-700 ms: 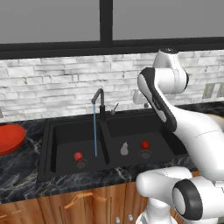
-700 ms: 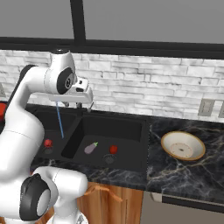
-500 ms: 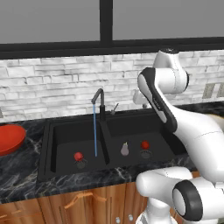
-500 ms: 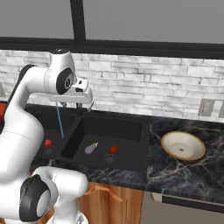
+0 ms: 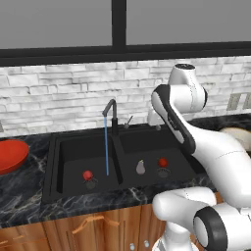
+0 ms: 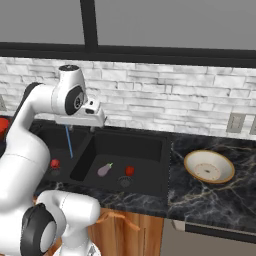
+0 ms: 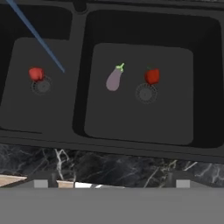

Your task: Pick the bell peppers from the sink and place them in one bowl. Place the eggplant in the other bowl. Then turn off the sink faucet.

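The arm has come down a little over the sink since the earlier frames, and the vegetables are lying where they were. The claw [image 6: 80, 120] is hanging high above the basins with its jaws spread wide and nothing between them.

Looking down from the claw in the hand view, the eggplant [image 7: 114, 79] is lying almost straight below, on the floor of the right basin, with its green tip pointing away from the claw. Just to its right, one bell pepper [image 7: 152, 76] is sitting at the edge of that basin's drain. The other bell pepper [image 7: 36, 74] is resting well off to the claw's left, in the left basin, touching the rim of its drain.

A thin blue stream of water [image 5: 106, 147] is running from the faucet [image 5: 112, 113] into the left basin, below and left of the claw.

The red bowl [image 5: 11, 155] is sitting on the counter far to the claw's left; the tan bowl [image 6: 208, 166] is sitting on the counter far to its right.
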Available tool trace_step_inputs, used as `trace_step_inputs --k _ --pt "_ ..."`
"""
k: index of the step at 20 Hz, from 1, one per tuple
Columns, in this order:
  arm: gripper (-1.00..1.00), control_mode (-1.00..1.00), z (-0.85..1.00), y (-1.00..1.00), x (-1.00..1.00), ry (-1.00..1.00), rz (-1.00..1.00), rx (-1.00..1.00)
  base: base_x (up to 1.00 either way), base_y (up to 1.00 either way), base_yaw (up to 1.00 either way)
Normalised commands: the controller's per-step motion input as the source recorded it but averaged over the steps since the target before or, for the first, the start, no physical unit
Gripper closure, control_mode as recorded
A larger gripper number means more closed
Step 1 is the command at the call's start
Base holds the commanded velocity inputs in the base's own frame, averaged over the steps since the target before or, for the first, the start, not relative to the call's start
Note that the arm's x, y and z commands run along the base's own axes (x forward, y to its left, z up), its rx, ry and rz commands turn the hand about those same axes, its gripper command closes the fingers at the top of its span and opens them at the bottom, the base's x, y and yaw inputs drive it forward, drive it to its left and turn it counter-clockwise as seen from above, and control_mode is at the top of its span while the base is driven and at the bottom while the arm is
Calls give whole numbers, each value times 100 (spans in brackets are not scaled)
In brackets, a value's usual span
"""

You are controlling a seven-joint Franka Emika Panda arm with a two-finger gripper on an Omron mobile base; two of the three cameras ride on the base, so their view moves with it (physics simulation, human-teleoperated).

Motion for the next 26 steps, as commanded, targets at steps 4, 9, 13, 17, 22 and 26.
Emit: trace_step_inputs --k 4,9,13,17,22,26 --pt "-100 -100 -46 0 -4 4 -7 2 0 0 0" --pt "-100 -100 -40 -4 0 7 -2 4 0 0 0" --pt "-100 -100 -43 -1 2 8 -5 7 0 0 0" --pt "-100 -100 -39 0 12 8 -5 5 0 0 0" --pt "-100 -100 -41 0 19 8 -6 2 0 0 0" --pt "-100 -100 -46 0 22 6 -5 0 0 0 0"
